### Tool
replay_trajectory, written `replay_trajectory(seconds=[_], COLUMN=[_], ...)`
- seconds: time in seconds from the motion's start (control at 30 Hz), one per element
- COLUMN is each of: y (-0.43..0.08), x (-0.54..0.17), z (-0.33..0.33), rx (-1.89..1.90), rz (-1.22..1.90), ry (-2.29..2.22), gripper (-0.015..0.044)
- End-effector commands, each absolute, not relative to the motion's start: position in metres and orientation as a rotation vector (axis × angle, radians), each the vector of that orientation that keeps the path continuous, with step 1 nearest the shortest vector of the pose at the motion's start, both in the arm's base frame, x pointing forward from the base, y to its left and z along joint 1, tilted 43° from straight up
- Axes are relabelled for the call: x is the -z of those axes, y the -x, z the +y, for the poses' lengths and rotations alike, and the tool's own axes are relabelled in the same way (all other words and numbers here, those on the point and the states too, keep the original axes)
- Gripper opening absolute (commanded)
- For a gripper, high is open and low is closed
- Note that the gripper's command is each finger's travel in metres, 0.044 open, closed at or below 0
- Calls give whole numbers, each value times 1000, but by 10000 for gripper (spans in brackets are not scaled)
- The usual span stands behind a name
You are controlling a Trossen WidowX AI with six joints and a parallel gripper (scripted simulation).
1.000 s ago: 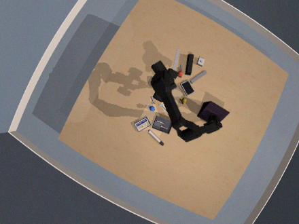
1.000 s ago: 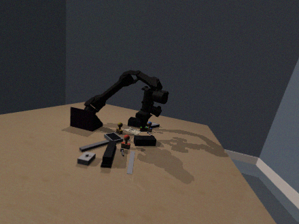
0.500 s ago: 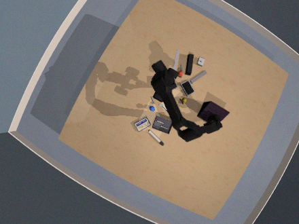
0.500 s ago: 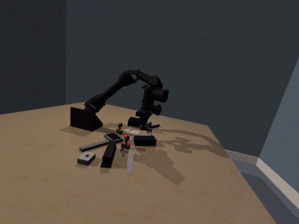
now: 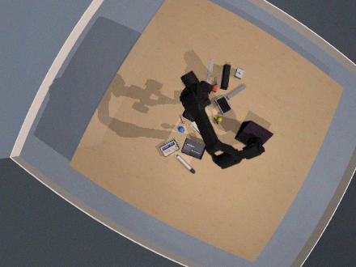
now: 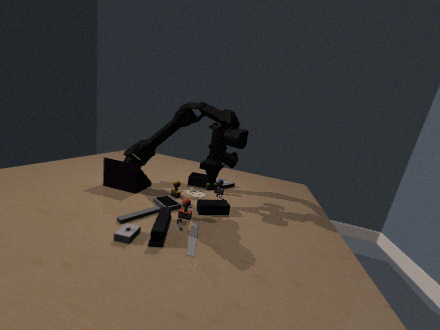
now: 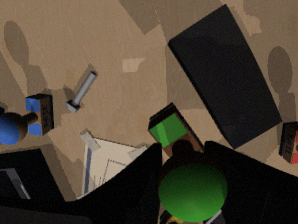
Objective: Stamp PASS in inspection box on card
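Note:
My gripper (image 6: 212, 182) (image 7: 182, 149) is shut on the green-knobbed stamp (image 6: 212, 186) (image 7: 192, 192), its green-topped base pointing down between the fingers. In the wrist view the base is beside the upper right of the white card (image 7: 100, 156) (image 6: 193, 193), which has taped corners. Its height over the bench is hard to tell. Part of a box outline shows on the card; the fingers cover the rest, so any print there is hidden. The open ink pad (image 5: 222, 104) (image 6: 166, 202) has a grey rim and dark face. In the top view the arm hides the gripper.
A blue stamp (image 5: 180, 129) (image 7: 11, 129) and a bolt (image 7: 82, 91) are left of the held stamp in the wrist view. A black block (image 7: 225, 75) (image 6: 213, 207) and a red stamp (image 5: 214, 88) (image 6: 185, 203) are right. A yellow stamp (image 5: 218, 120) and a dark tray (image 5: 193, 148) are also near.

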State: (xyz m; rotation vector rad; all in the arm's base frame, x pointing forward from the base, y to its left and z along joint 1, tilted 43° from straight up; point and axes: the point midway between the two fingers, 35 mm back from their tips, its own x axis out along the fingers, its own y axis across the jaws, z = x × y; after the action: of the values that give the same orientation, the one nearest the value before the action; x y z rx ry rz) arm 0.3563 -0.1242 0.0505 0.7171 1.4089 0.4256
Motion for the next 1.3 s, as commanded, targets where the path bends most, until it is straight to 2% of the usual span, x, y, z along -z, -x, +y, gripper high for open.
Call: replay_trajectory(seconds=[0.0,0.17,1.0,1.27], y=[-356,-348,-215,-212], x=[-53,-50,4,6], z=[-127,-132,-165,-164], rx=[-426,-423,-420,-420], rz=[1408,1408,1415,1415], ry=[-706,-705,-705,-706], gripper=[0,0,0,0])
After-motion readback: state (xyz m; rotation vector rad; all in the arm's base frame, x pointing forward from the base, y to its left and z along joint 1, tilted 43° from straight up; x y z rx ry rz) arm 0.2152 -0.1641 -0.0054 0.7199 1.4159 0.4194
